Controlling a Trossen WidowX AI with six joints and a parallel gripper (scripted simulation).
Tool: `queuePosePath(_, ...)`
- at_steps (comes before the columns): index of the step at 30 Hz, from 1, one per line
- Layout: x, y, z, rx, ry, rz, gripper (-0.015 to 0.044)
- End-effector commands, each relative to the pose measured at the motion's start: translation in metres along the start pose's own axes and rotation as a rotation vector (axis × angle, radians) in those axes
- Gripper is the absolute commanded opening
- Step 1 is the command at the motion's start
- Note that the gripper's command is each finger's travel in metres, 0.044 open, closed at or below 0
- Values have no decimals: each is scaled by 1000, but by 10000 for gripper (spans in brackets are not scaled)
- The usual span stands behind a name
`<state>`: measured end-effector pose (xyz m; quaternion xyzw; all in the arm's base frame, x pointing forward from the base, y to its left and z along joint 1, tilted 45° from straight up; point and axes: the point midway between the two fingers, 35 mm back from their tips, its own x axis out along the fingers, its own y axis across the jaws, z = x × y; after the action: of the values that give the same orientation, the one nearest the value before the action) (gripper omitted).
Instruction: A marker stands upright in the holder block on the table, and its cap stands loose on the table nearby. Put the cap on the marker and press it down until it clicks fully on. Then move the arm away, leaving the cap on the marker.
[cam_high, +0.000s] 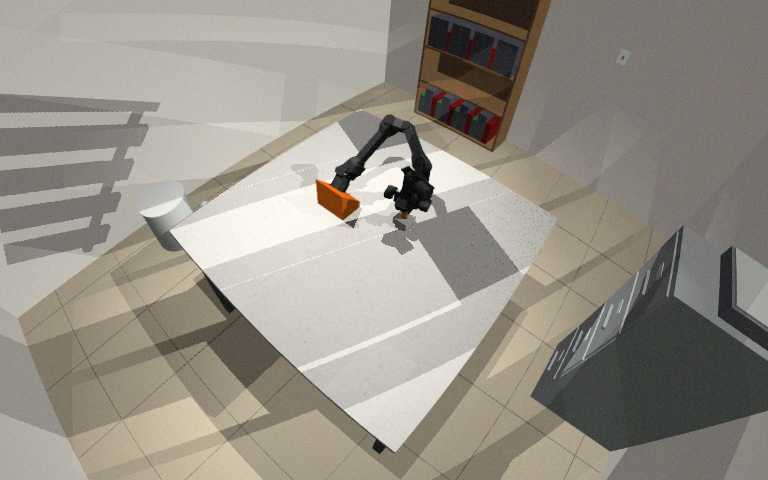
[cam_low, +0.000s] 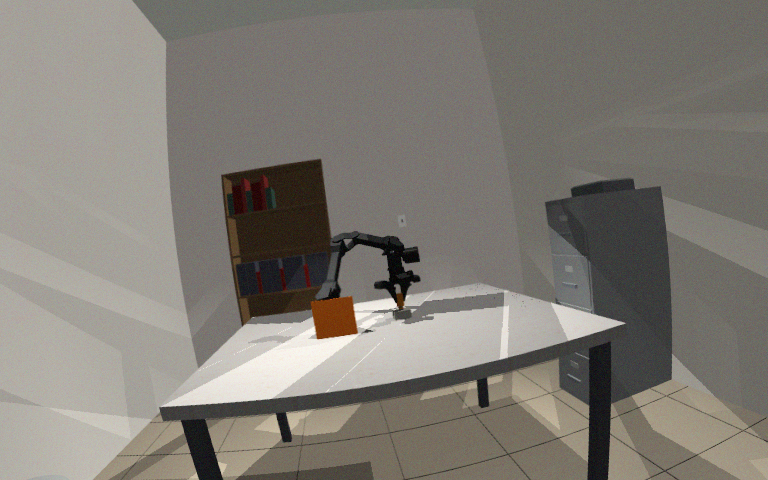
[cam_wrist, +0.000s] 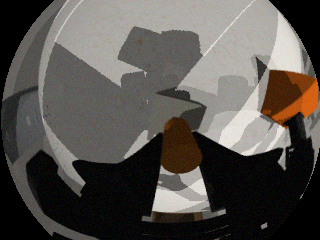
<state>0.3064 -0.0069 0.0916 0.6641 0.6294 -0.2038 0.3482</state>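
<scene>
Here, the arm's fingers clamp the orange cap directly above the holder block on the white surface.

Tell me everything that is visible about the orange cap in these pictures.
The cap is a small orange-brown piece, rounded on top and slightly wider toward its base, plain and matte like plastic. It stands upright, gripped between the two dark fingers of the pincer, which points straight down. It sits directly above the small grey holder block on the white table. The marker itself is hidden, so whether the cap is fully seated cannot be told.
</scene>
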Motion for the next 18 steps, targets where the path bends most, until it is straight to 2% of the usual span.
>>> queuePosePath(1, 0, 0, 0, 0, 0, 0, 131)
queuePosePath(13, 0, 0, 0, 0, 0, 0, 440)
queuePosePath(16, -2, 0, 0, 0, -1, 0, 440)
queuePosePath(18, -18, 2, 1, 0, -3, 0, 440)
